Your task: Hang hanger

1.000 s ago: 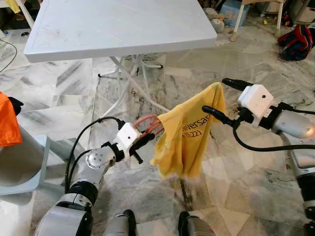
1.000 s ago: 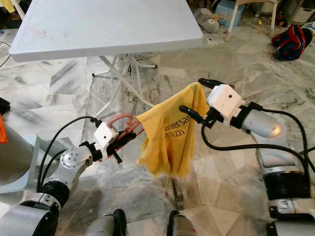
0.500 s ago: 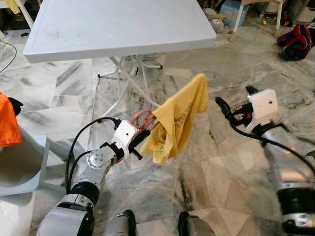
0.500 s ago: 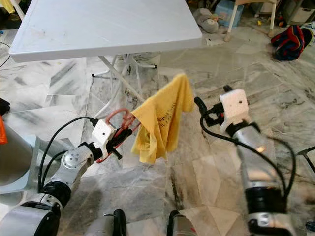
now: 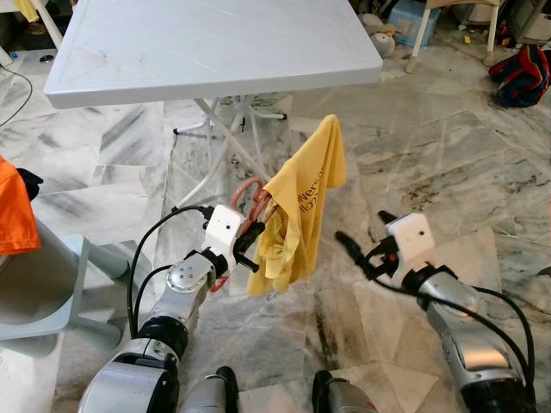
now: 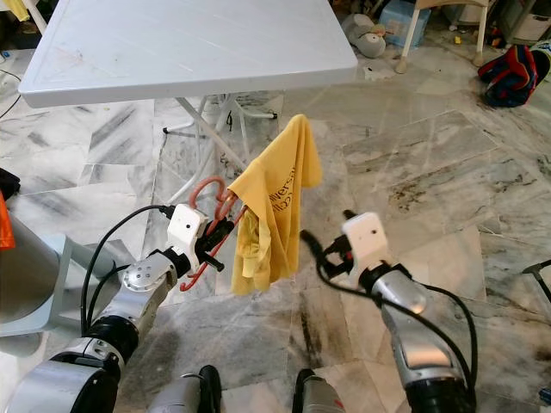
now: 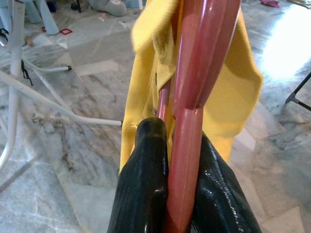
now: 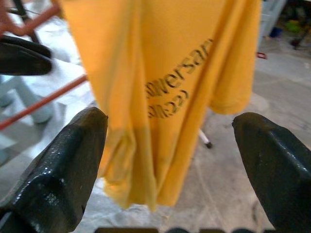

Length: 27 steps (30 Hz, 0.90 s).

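Behind the arms stands a white folding table on marble floor. Below it, a yellow shirt drapes from a reddish hanger — the left gripper clamps that hanger's bar. Just beside the cloth, the right gripper hangs spread wide — gripping nothing.

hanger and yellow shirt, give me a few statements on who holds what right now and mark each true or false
1. The left gripper is shut on the red hanger. True.
2. The right gripper grips the yellow shirt. False: it is open, apart from the shirt.
3. The shirt lies on the white table. False: it hangs from the hanger.
4. The shirt has dark lettering. True.
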Motion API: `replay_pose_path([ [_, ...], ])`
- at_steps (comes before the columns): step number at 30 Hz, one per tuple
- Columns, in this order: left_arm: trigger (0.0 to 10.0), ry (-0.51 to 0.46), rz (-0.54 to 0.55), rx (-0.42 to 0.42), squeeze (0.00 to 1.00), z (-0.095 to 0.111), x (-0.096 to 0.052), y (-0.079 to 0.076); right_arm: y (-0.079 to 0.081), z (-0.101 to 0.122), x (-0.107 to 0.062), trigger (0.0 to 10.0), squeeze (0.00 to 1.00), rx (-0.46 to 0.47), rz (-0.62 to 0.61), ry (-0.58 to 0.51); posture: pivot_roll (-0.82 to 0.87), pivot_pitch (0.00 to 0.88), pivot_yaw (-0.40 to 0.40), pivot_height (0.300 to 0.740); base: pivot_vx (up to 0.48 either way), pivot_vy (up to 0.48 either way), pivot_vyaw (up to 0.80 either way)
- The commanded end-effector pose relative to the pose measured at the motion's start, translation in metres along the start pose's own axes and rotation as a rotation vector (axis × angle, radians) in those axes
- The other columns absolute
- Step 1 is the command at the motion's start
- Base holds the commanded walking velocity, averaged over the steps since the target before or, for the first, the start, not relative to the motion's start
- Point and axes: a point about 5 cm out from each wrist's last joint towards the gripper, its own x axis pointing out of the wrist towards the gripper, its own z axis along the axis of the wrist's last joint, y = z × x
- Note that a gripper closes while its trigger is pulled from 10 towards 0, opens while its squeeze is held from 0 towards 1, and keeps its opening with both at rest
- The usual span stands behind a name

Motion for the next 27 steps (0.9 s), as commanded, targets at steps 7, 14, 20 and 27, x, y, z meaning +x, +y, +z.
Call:
replay_pose_path([
  [7, 0.0, -0.041, -0.076, -0.01, 0.0, 0.017, 0.016, -0.019, 0.013, 0.0, 0.001, 10.0, 1.0, 0.048, 0.015, 0.005, -0.08, 0.215, 0.011, 0.74, 0.0, 0.0, 0.0],
  [14, 0.0, -0.04, -0.118, -0.021, 0.0, 0.018, 0.021, -0.031, 0.034, -0.001, 0.014, 10.0, 0.1, 0.085, 0.027, -0.007, -0.07, 0.215, 0.013, 0.74, 0.0, 0.0, 0.0],
  [20, 0.0, -0.035, -0.162, -0.026, 0.0, 0.016, 0.022, -0.04, 0.029, -0.001, 0.023, 10.0, 0.0, 0.135, -0.087, -0.021, -0.06, 0.217, 0.015, 0.74, 0.0, 0.0, 0.0],
  [27, 0.0, -0.029, -0.228, -0.028, 0.0, 0.013, 0.02, -0.052, 0.031, -0.001, 0.038, 10.0, 0.0, 0.128, -0.114, -0.01, -0.06, 0.221, 0.017, 0.74, 0.0, 0.0, 0.0],
])
